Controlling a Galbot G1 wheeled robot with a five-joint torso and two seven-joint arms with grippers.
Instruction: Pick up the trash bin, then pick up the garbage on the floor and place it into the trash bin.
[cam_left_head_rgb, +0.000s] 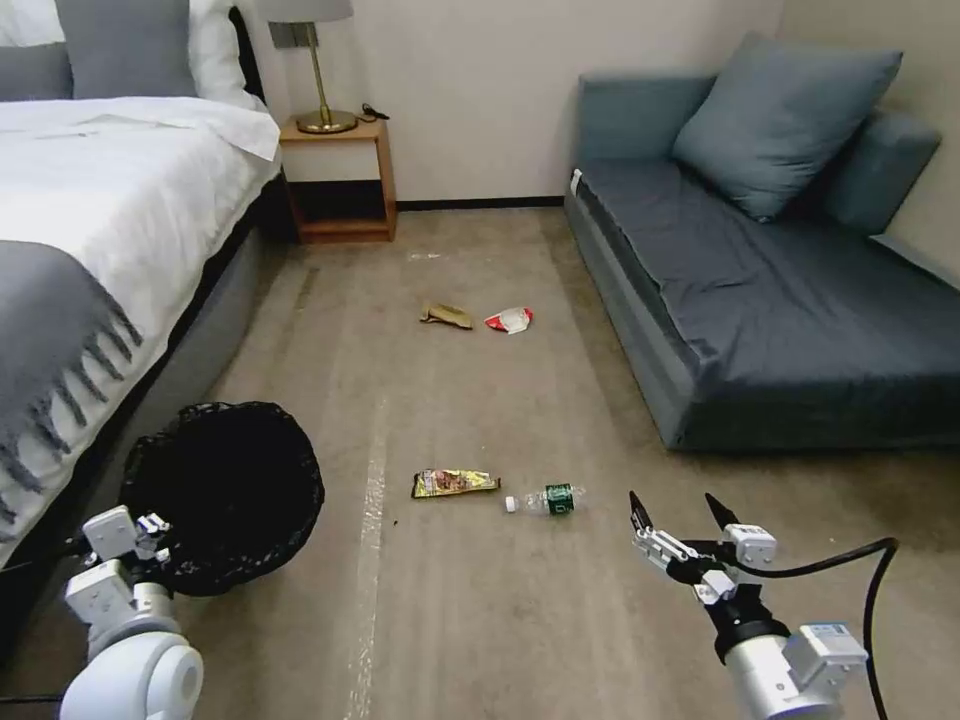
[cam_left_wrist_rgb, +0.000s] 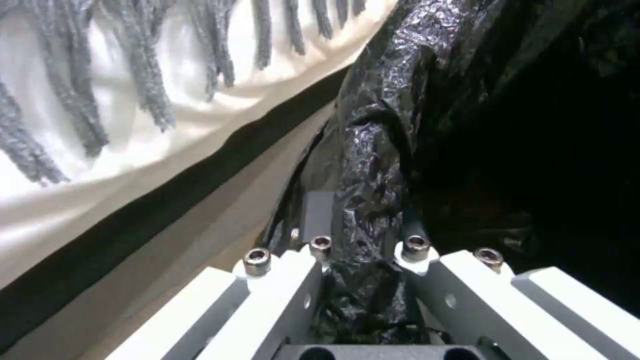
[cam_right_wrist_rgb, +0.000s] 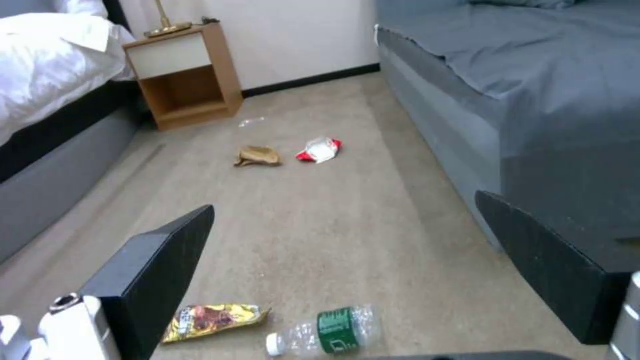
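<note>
Now we hold the bin (cam_left_head_rgb: 235, 490) by the bed (cam_left_head_rgb: 90, 220): left pincer (cam_left_wrist_rgb: 363, 280) clamps its bag rim. Right pincer (cam_left_head_rgb: 680, 520) wide, hovering nr bottle (cam_left_head_rgb: 548, 499) & wrapper (cam_left_head_rgb: 455, 483). Next, we judge: descend, grip one.

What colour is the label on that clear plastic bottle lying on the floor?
Green, on the clear plastic bottle; it shows best in the right wrist view.

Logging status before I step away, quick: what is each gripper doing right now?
Left gripper: shut on the trash bin rim.
Right gripper: open, holding nothing, above the floor near the bottle.
</note>
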